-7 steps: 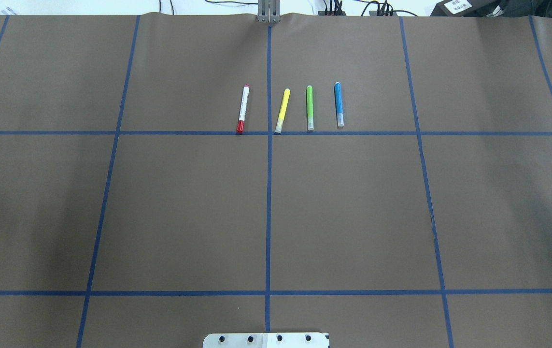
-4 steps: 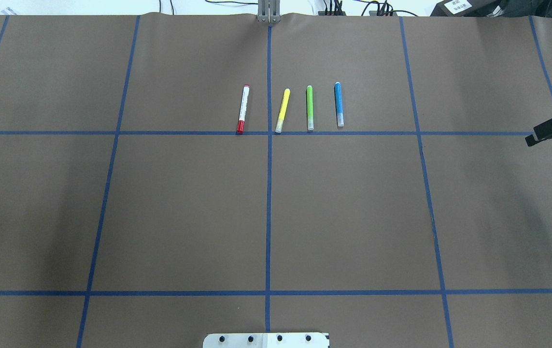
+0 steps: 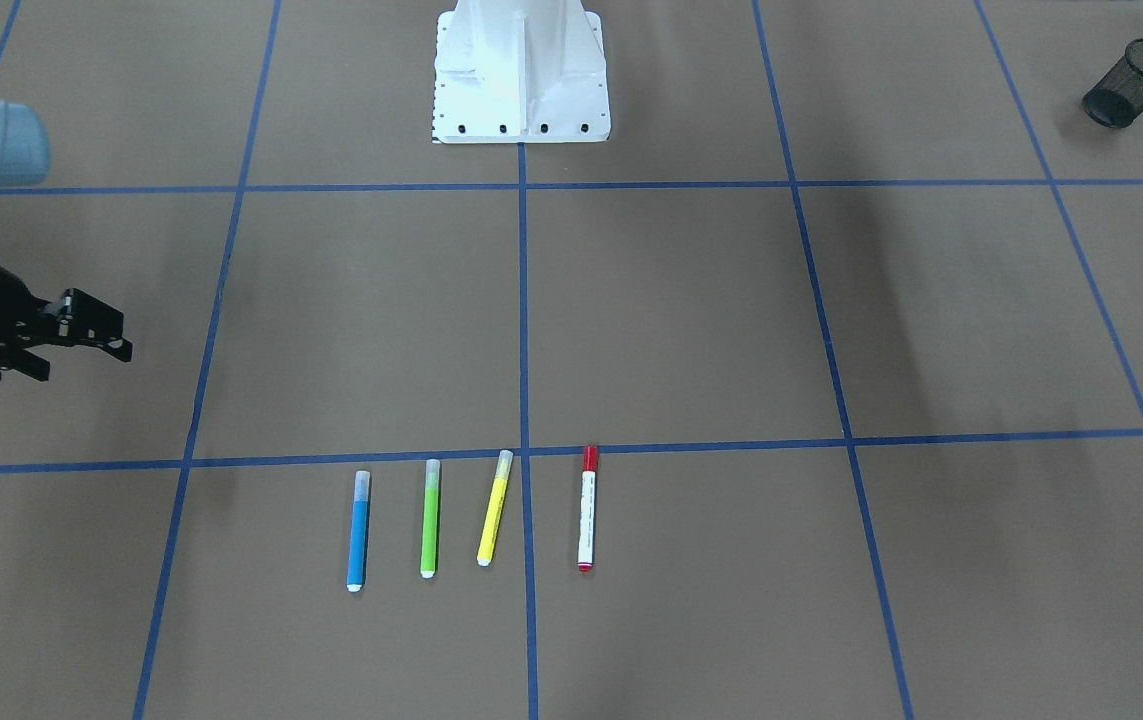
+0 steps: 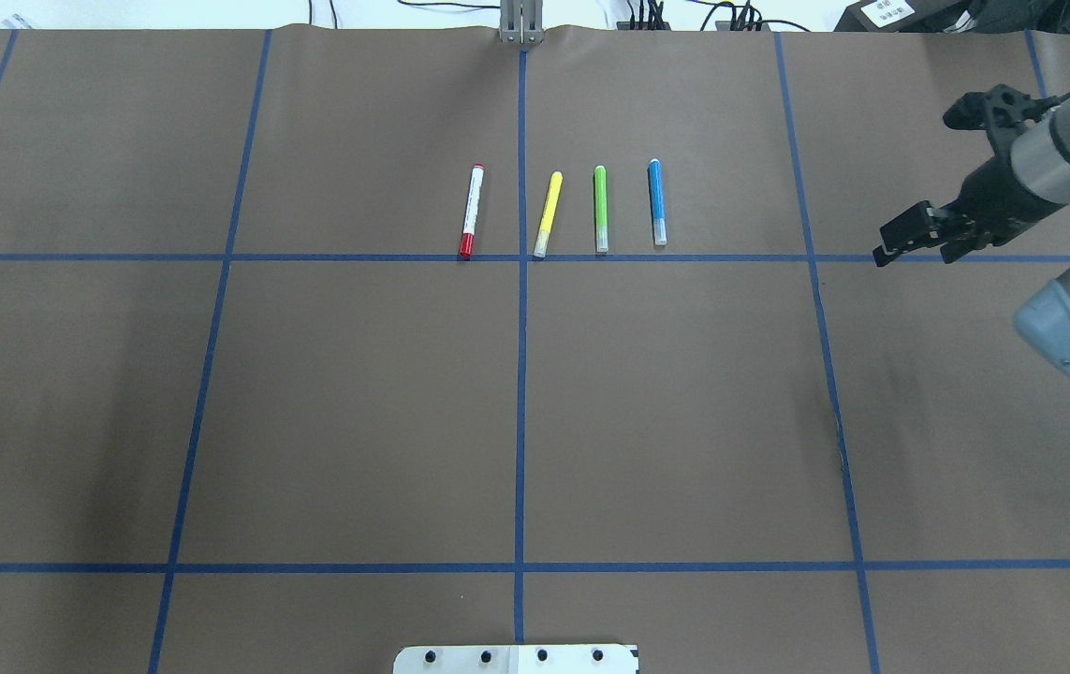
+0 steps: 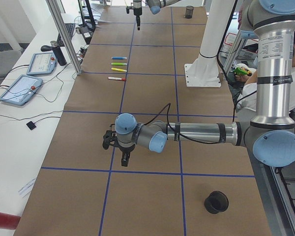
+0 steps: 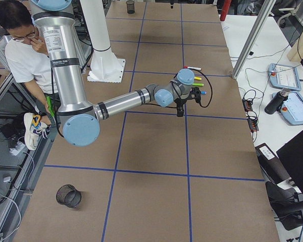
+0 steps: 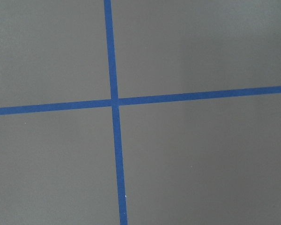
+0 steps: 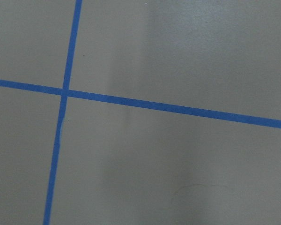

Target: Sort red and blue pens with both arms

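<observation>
Two pincers show, but you can judge the jaws of only one. The right pincer [image 4: 914, 251] hangs over the table [image 4: 357, 393] with its jaws parted and nothing between them. Nearest it, though well apart toward the table's middle, lies the blue pen [image 4: 655, 201]. Beyond that come the green marker [image 4: 600, 208], the yellow marker [image 4: 548, 213] and, farthest, the red pen [image 4: 471, 211], all side by side. The left pincer [image 5: 123, 156] hangs well apart from the red pen; you cannot tell how far it is parted.
</observation>
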